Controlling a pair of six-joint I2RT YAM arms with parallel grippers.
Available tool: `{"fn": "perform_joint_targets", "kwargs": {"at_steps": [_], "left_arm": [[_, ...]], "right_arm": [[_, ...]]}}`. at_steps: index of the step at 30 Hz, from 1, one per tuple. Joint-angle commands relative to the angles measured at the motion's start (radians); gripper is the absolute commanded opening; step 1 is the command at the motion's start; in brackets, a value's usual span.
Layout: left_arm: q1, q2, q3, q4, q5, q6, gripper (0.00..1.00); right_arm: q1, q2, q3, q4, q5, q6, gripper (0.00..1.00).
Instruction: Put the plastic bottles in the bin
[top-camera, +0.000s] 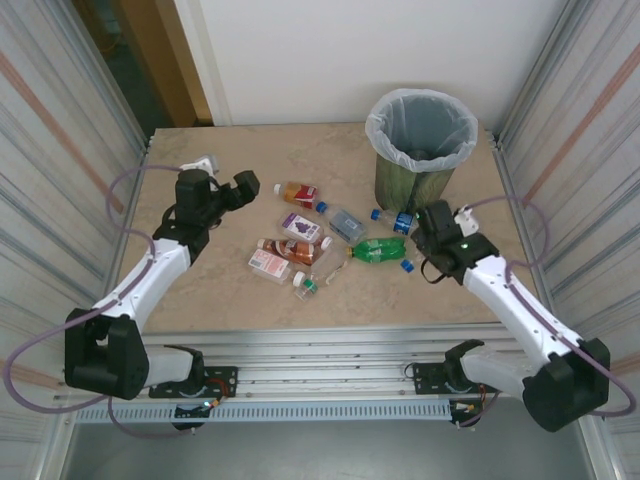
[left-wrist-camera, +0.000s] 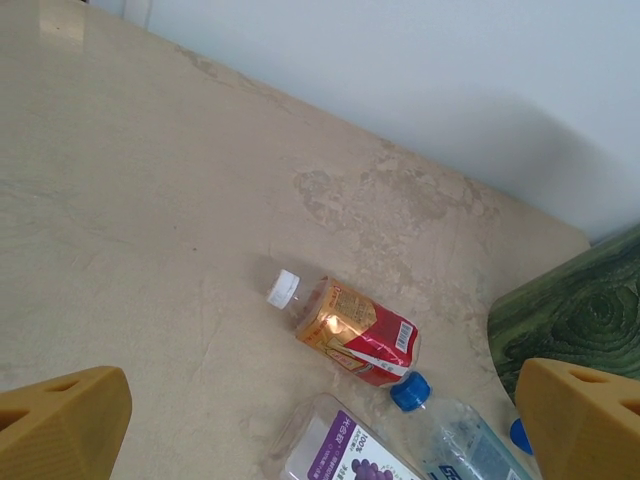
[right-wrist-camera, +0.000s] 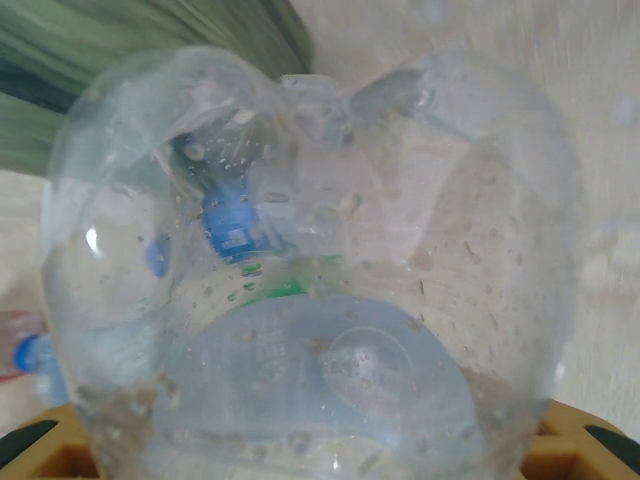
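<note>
Several plastic bottles lie mid-table. An amber one with a red label (top-camera: 299, 193) (left-wrist-camera: 355, 330) and a purple-labelled one (top-camera: 302, 227) (left-wrist-camera: 350, 450) lie nearest my left gripper (top-camera: 245, 185) (left-wrist-camera: 320, 400). That gripper hovers open just left of them, with nothing between its fingers. A green bottle (top-camera: 378, 249) lies further right. My right gripper (top-camera: 432, 228) (right-wrist-camera: 320, 440) is at the foot of the bin (top-camera: 421, 140), shut on a clear bottle (top-camera: 400, 221) (right-wrist-camera: 310, 250). The bottle's dented body presses close against the wrist camera.
More bottles lie between the arms: a clear blue-capped one (top-camera: 343, 222) (left-wrist-camera: 455, 430), an amber one (top-camera: 290, 250), a pink-labelled one (top-camera: 268, 265) and a small clear one (top-camera: 308, 283). A blue cap (top-camera: 407, 266) sits on the bottle in the right gripper. Ribbed walls flank the table.
</note>
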Motion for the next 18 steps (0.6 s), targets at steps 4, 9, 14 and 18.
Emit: {"fn": "perform_joint_targets", "kwargs": {"at_steps": [4, 9, 14, 18], "left_arm": [[0.034, -0.029, -0.021, 0.016, -0.004, -0.019, 0.99], [0.058, -0.029, -0.02, 0.013, 0.031, -0.021, 0.99], [0.058, -0.033, -0.024, 0.002, 0.061, -0.012, 0.99], [0.058, -0.042, -0.025, -0.008, 0.083, -0.012, 0.99]], "right_arm": [[-0.014, -0.008, 0.262, -0.107, 0.149, -0.303, 0.35], [-0.062, 0.084, 0.453, -0.034, 0.09, -0.471, 0.35], [-0.146, 0.25, 0.655, 0.005, -0.056, -0.565, 0.37], [-0.181, 0.392, 0.785, 0.06, -0.138, -0.636, 0.38]]}}
